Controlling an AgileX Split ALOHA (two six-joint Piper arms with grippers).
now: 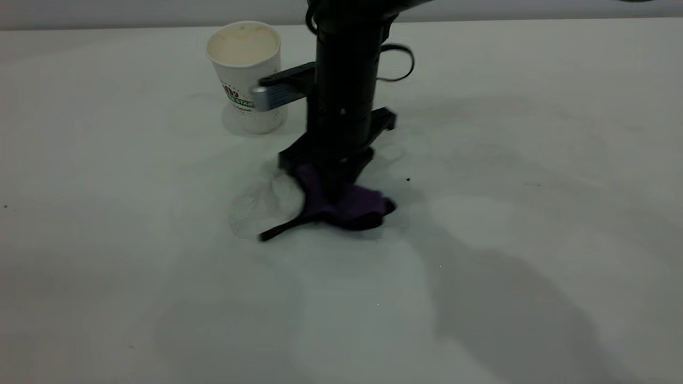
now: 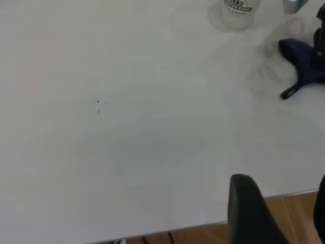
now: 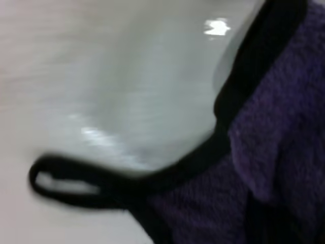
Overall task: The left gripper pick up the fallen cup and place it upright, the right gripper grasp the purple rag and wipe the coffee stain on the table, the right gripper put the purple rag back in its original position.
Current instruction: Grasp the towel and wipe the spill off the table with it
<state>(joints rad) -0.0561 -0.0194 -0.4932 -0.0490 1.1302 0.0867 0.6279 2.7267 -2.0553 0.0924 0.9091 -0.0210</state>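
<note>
The right gripper (image 1: 341,194) stands nearly upright over the middle of the table (image 1: 533,266), its jaws closed on the purple rag (image 1: 349,205) and pressing it flat to the surface — the cloth bunches under them, and its black loop strap (image 1: 280,230) trails out to one side. Beside the rag lies a pale, damp-looking smear (image 1: 261,205); no dark coffee stain shows, so it is either wiped thin or under the cloth. Behind the arm, the cup (image 1: 246,74) stands upright, mouth up, well clear of the rag. The left gripper (image 2: 254,213) hangs back at the table's near edge; its jaws stand partly open.

The wiping step seems in hand — likely near its end. Next, the rag wants lifting off the wet patch while gripped, carrying to where it belongs, and releasing only once it rests on the table.
</note>
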